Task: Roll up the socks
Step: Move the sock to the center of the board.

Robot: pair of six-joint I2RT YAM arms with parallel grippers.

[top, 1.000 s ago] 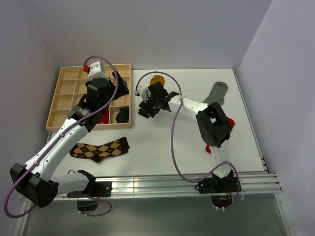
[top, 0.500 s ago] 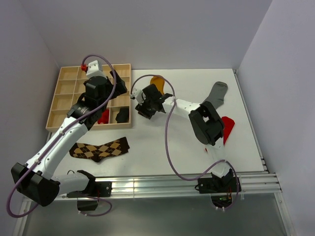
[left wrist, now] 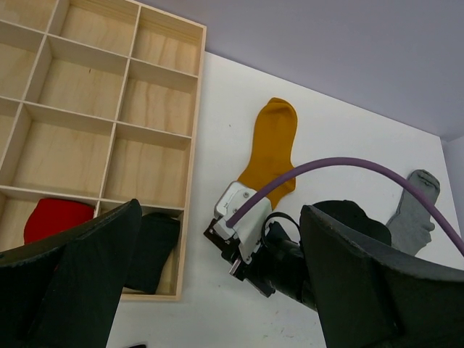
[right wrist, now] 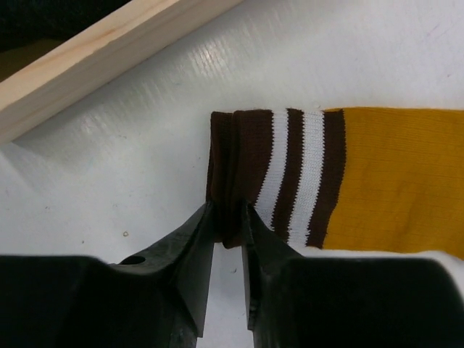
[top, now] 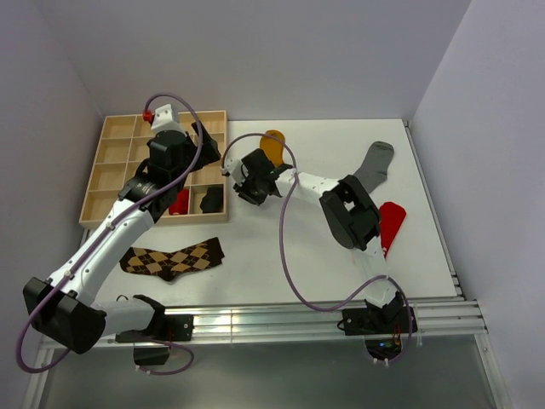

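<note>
A mustard sock [top: 272, 145] lies flat beside the wooden tray, its brown cuff with white stripes [right wrist: 279, 174] toward me. My right gripper [right wrist: 228, 217] is shut on the folded edge of that cuff, low on the table [top: 247, 192]. My left gripper [top: 209, 145] hangs open above the tray's right edge, with nothing between its fingers [left wrist: 221, 283]. To its right are the right wrist and the mustard sock [left wrist: 272, 148]. A brown-tan argyle sock [top: 174, 258] lies flat at front left. A grey sock [top: 375, 162] and a red sock [top: 390, 223] lie at right.
The wooden tray [top: 119, 141] of several compartments sits at back left. It holds a red bundle [top: 180, 203] and a dark bundle [top: 210, 199] in its front row. The right arm's purple cable [top: 285, 256] loops over the table's middle. Walls close in on three sides.
My right gripper slid left toward the tray and closed on the sock's cuff. Its arm swung, uncovering the red sock. The left arm barely moved.
</note>
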